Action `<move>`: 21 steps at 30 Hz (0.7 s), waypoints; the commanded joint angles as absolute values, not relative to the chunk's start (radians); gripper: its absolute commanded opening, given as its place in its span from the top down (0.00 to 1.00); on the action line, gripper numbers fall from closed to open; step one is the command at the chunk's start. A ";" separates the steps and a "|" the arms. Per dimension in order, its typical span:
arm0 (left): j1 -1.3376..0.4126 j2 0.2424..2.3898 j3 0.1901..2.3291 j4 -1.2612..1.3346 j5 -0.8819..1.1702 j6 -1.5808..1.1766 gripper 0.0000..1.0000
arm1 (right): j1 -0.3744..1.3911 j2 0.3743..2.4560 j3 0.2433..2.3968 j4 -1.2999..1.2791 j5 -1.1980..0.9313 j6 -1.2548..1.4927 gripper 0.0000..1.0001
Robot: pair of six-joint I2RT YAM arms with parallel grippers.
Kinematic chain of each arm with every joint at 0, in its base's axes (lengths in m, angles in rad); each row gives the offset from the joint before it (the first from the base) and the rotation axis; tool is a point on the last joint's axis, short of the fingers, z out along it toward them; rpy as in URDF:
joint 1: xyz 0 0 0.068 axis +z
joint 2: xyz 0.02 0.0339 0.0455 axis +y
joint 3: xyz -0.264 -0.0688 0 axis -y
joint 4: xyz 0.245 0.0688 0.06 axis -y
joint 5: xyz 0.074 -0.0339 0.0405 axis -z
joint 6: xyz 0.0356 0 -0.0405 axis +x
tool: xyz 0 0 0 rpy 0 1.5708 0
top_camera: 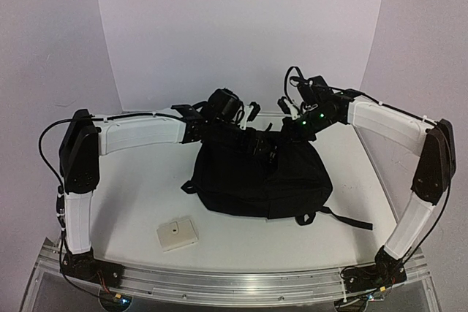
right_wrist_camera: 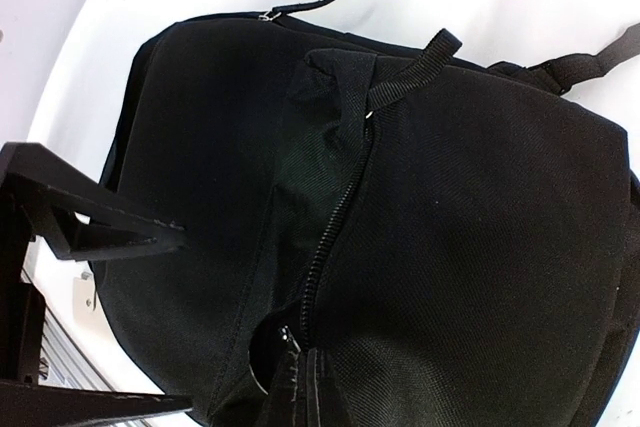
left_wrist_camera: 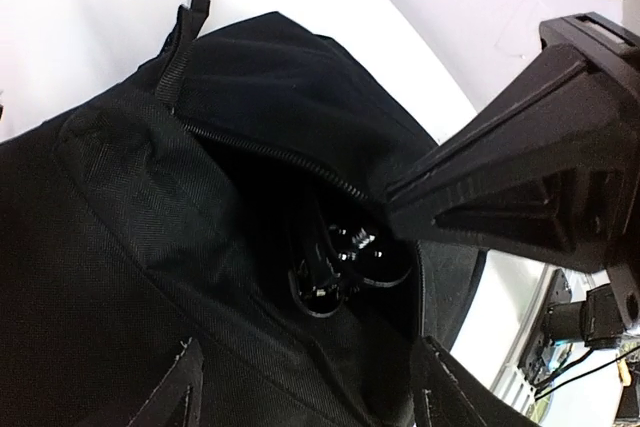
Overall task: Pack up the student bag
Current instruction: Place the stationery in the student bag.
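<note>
Beige and flat, a small box (top_camera: 177,233) lies on the white table (top_camera: 124,195) at the near left, well apart from everything else. To its right and farther back, the left gripper (left_wrist_camera: 305,352) hangs over the mouth of the student bag (top_camera: 256,180). Its jaws are spread wide with nothing between them. Its wrist view looks down into the opening, where a few glossy dark things (left_wrist_camera: 340,267) sit, too dim to name. The bag sits slumped at the middle of the table, with one strap (top_camera: 344,217) trailing off to the near right. At the bag's far right edge the right gripper (left_wrist_camera: 400,202) is pinched closed on the rim beside the zipper (left_wrist_camera: 270,152), holding the mouth up.

The risk, as I judge it, lies in that single pinch. The fabric is soft, and if it slid out of the jaws the mouth would fall closed over the contents. The wide left fingers (left_wrist_camera: 170,392) are also close to the zipper teeth. Lifting out at a slant could catch the rim, drag the whole bag and pull against the right arm's hold.
</note>
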State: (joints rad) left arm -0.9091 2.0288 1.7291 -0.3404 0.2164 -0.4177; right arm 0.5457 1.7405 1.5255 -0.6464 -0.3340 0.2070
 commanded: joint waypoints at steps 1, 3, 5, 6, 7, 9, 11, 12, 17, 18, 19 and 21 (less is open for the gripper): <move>-0.892 1.935 1.713 -0.320 0.207 -0.400 0.27 | 0.539 1.662 1.521 -0.619 -0.312 0.177 1.00; -0.886 1.931 1.717 -0.319 0.216 -0.398 0.26 | 0.539 1.650 1.506 -0.618 -0.311 0.174 1.00; -0.885 1.932 1.725 -0.319 0.217 -0.386 0.25 | 0.539 1.634 1.493 -0.619 -0.312 0.170 1.00; -0.885 1.933 1.731 -0.319 0.219 -0.379 0.25 | 0.539 1.627 1.490 -0.619 -0.311 0.169 1.00; -0.884 1.938 1.738 -0.322 0.220 -0.374 0.25 | 0.539 1.623 1.486 -0.620 -0.311 0.168 1.00; -0.883 1.948 1.755 -0.329 0.232 -0.368 0.25 | 0.539 1.615 1.482 -0.621 -0.316 0.166 1.00; -0.882 1.958 1.764 -0.333 0.245 -0.362 0.25 | 0.539 1.611 1.480 -0.620 -0.319 0.164 1.00; -0.882 1.959 1.764 -0.334 0.252 -0.361 0.25 | 0.539 1.611 1.480 -0.621 -0.320 0.163 1.00; -0.872 1.952 1.744 -0.333 0.279 -0.360 0.25 | 0.538 1.617 1.480 -0.620 -0.334 0.168 1.00; -0.869 1.953 1.741 -0.334 0.291 -0.353 0.25 | 0.538 1.620 1.479 -0.619 -0.337 0.169 1.00; -0.867 1.955 1.740 -0.336 0.302 -0.342 0.25 | 0.539 1.622 1.478 -0.619 -0.340 0.170 1.00; -0.865 1.969 1.757 -0.359 0.315 -0.303 0.25 | 0.539 1.628 1.484 -0.620 -0.341 0.169 1.00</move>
State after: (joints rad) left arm -0.8780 1.9945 1.7145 -0.3410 0.2680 -0.3710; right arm 0.5443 1.6695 1.4792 -0.6446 -0.3343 0.1764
